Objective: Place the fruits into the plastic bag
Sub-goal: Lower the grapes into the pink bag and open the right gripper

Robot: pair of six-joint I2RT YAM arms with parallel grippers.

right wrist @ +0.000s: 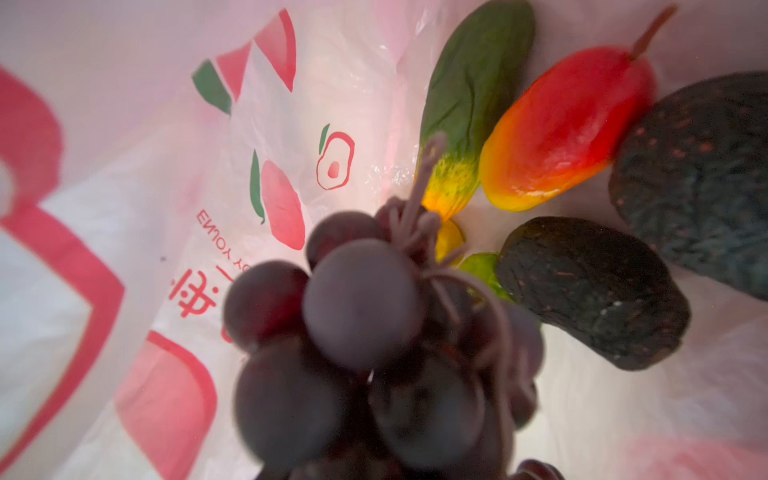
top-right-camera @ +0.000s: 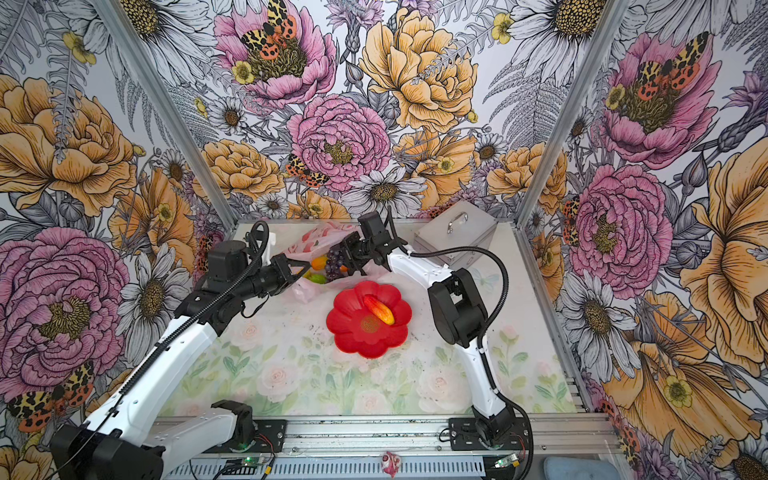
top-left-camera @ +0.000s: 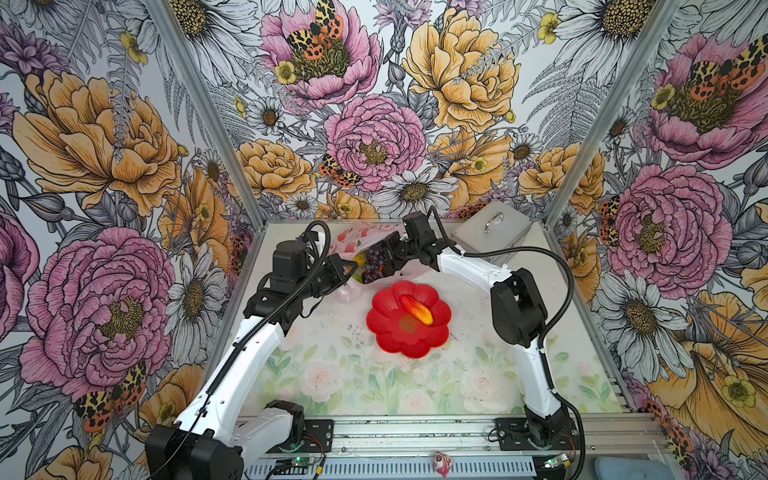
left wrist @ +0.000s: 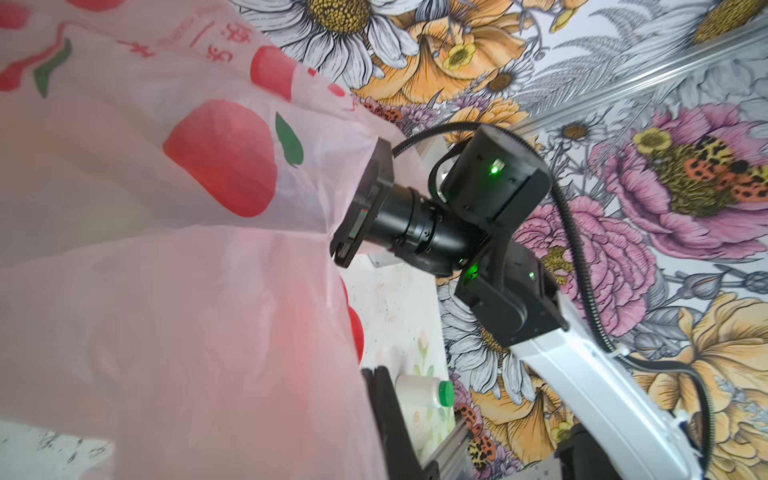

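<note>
My left pincer (top-left-camera: 341,272) is clamped tight on the plastic bag's (top-left-camera: 361,232) left rim so the mouth gapes at the far bench (top-left-camera: 374,386). My right pincer (top-left-camera: 388,257), half-closed round the grape bunch (top-left-camera: 372,264), hangs it just inside (one red-orange fruit (top-left-camera: 417,309) waits on the plate (top-left-camera: 384,332)).

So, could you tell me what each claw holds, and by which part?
Left claw pinches the plastic bag at its rim; right claw grips the grape bunch by its berries, stem free.

**Laboratory robot test cell.** Floral wall panels (top-left-camera: 104,166) in aluminium framing (top-left-camera: 208,116) enclose a table (top-left-camera: 374,386); along its front edge, a metal rail (top-left-camera: 415,434) carries two arm bases (top-left-camera: 536,432) and bare circuit boards (top-left-camera: 297,461).
</note>
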